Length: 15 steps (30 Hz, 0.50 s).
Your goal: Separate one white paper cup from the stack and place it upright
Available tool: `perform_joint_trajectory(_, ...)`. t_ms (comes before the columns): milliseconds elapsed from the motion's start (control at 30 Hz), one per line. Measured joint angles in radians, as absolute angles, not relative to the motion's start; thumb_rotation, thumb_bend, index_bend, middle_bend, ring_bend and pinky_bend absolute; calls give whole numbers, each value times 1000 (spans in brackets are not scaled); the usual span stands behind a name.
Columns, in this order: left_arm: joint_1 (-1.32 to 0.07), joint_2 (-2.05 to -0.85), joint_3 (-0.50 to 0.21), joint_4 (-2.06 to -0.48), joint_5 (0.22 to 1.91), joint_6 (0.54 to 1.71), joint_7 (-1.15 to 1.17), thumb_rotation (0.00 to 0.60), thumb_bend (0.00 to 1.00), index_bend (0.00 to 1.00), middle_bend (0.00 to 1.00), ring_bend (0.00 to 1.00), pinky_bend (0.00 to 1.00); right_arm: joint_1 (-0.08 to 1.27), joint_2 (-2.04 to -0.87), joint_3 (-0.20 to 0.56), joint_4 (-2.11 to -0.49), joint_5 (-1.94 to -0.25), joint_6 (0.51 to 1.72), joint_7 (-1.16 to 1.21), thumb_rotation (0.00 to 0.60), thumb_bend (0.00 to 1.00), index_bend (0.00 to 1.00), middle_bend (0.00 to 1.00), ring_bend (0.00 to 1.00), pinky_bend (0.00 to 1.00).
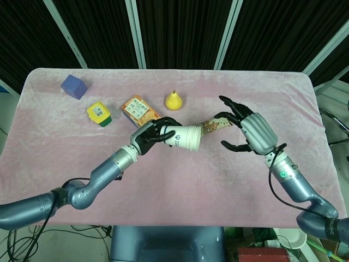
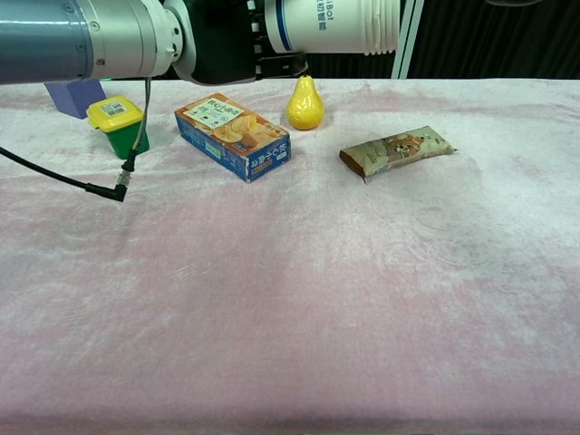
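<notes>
My left hand (image 1: 149,134) grips a stack of white paper cups (image 1: 184,136) lying sideways in the air over the table's middle, rims pointing right. The chest view shows the same cup stack (image 2: 335,24) at the top edge, with my left hand (image 2: 231,41) dark behind its base. To the right of the rims, my right hand (image 1: 246,131) hovers with fingers spread, a short gap away and holding nothing. Only a sliver of it shows at the top edge of the chest view.
On the pink cloth (image 1: 180,180) lie an orange carton (image 1: 140,109), a yellow pear (image 1: 173,100), a snack bar wrapper (image 1: 214,125) under the hands, a green tub with a yellow lid (image 1: 98,113) and a purple cube (image 1: 73,86). A black cable (image 2: 100,186) hangs from my left arm.
</notes>
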<state>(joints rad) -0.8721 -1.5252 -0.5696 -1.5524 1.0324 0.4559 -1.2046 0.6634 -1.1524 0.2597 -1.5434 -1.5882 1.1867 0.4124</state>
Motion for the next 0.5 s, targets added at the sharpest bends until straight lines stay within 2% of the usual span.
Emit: perform_joint_trajectory(500,-875,-1583,-587,-1536,964,460,-1139,600,457,590,535,388,583,714,-1224,262,-1581,-1585,1193,339,600,212,410,0,140,175)
